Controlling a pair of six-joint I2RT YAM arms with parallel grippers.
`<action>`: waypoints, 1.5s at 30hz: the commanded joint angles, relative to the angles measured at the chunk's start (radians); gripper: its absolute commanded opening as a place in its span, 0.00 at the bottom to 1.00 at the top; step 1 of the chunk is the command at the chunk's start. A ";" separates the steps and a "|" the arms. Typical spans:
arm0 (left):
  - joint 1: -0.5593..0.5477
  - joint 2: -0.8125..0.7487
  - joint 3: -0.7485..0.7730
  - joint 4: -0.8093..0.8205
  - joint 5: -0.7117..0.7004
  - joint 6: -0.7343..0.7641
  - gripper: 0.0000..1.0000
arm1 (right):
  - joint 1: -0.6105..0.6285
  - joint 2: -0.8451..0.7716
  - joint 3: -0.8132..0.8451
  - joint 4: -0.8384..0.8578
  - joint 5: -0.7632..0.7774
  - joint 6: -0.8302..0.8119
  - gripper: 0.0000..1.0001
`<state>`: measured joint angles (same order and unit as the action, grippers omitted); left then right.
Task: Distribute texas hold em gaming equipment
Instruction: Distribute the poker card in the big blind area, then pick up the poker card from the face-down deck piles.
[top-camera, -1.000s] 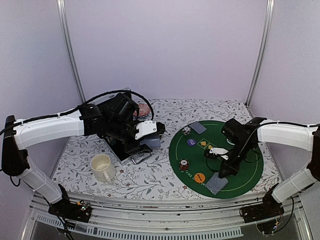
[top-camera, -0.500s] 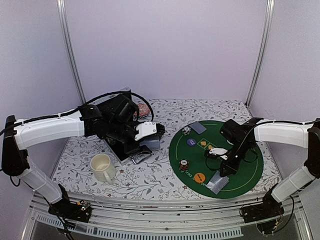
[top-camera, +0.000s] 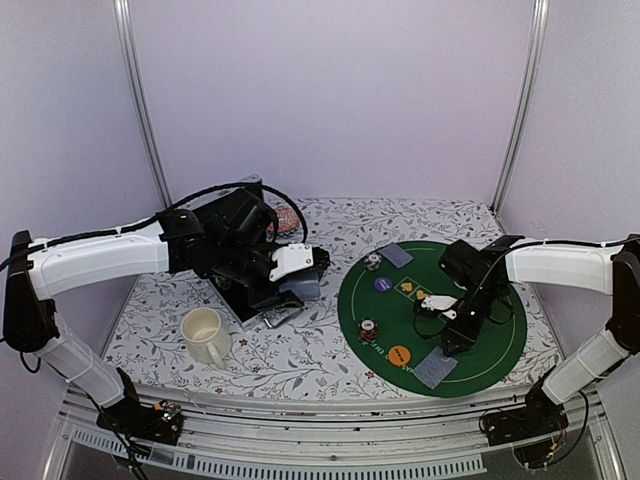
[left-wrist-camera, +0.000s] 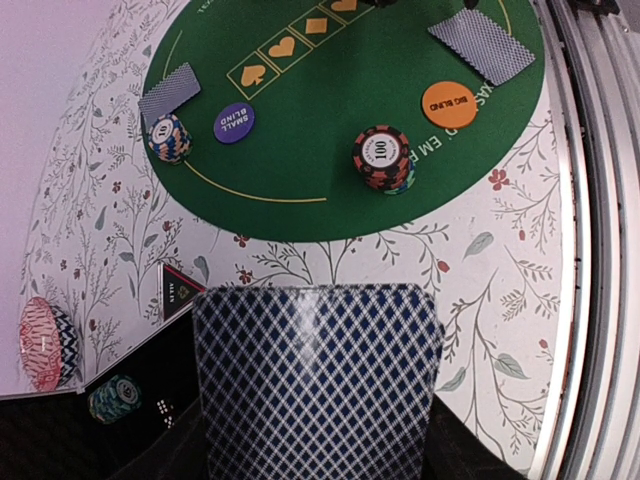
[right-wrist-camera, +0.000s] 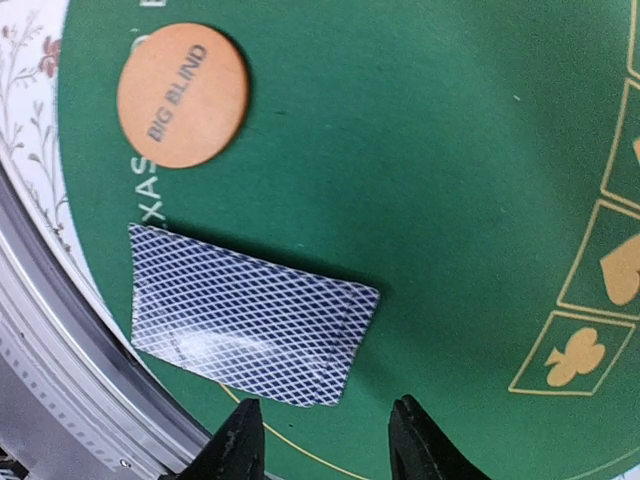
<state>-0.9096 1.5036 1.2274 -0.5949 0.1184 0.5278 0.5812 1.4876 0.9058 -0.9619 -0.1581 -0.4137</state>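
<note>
Right gripper stands part open at the bottom edge of the right wrist view, with nothing between the jaws. Just above it two overlapping dealt cards lie flat and face down on the green mat, near the mat's lower left rim. They sit below the orange big blind disc and do not touch it. Left gripper, centre left in the overhead view, is closed partway on the held cards, whose blue lattice back fills the lower centre of the left wrist view. The fingers are hidden behind them, and whether this is one card or several cannot be determined. Two chip stacks, a purple small blind disc and another card are already on the mat. Assessment: the cards are thin, light, flexible and glossy, so they are liable to slip or bow. A flat card offers no raised edge, so a pinch across the faces near a short edge seems soundest. The chips are rigid but stacked loosely, so they are best gripped low around the sides.
</note>
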 joint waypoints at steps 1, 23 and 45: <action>-0.008 -0.023 -0.009 0.024 0.003 0.007 0.60 | -0.003 -0.015 0.059 0.007 0.124 0.035 0.51; -0.009 -0.029 0.008 0.039 0.000 0.001 0.60 | 0.163 -0.079 0.094 1.181 -0.404 0.823 0.98; -0.009 -0.038 0.005 0.064 0.007 -0.005 0.60 | 0.240 0.297 0.277 1.097 -0.504 0.876 0.86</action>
<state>-0.9096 1.4967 1.2274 -0.5606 0.1184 0.5270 0.8211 1.7573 1.1564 0.1574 -0.6662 0.4580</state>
